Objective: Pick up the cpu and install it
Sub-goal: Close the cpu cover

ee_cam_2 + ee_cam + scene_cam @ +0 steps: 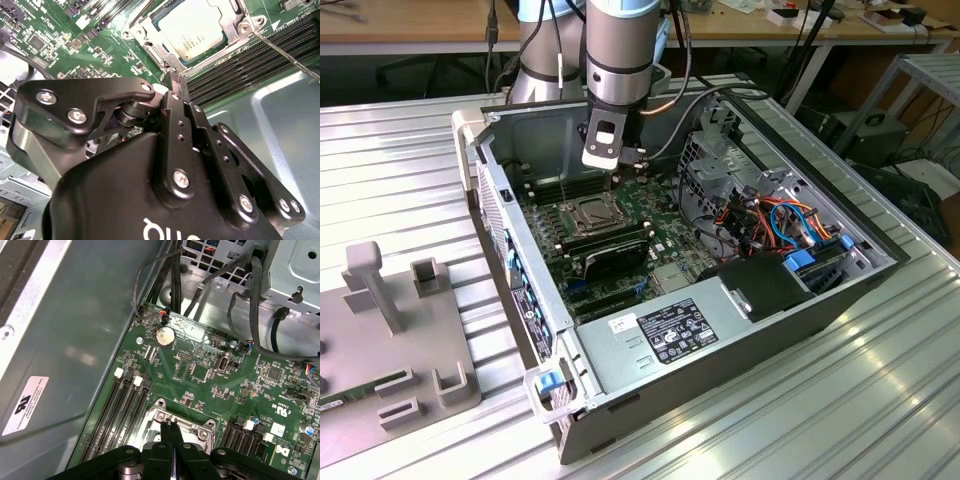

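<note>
The cpu (192, 29), a flat silver-grey square, lies inside the metal-framed socket (150, 37) on the green motherboard (55, 40). In the exterior view the socket (592, 213) sits in the middle of the open computer case. My gripper (175, 80) hangs just above the socket frame's edge, beside the cpu. Its two black fingers (166, 435) are pressed together with nothing between them. In the exterior view the gripper (620, 168) hangs straight down from the arm, over the board just behind the socket.
A thin metal socket lever (285, 56) sticks up beside the memory slots (125, 405). The case holds a power supply (670, 330), a drive cage with coloured cables (790, 225) and steel walls (75, 330). A grey fixture (390, 330) stands at the exterior view's left.
</note>
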`<act>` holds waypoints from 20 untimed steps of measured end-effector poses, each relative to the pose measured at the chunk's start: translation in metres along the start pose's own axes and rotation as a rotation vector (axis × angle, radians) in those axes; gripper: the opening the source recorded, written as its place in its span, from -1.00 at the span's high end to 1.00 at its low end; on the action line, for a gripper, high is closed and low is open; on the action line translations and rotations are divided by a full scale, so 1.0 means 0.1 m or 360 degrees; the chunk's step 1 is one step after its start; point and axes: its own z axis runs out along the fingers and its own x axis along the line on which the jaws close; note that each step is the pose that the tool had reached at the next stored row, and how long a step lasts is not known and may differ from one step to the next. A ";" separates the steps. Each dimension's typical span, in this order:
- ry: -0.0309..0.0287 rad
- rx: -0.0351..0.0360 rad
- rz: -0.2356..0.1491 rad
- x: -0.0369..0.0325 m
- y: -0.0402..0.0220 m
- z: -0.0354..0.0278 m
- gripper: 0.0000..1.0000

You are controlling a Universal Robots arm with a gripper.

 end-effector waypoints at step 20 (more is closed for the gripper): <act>0.00877 -0.0003 -0.0550 0.001 0.000 0.001 0.79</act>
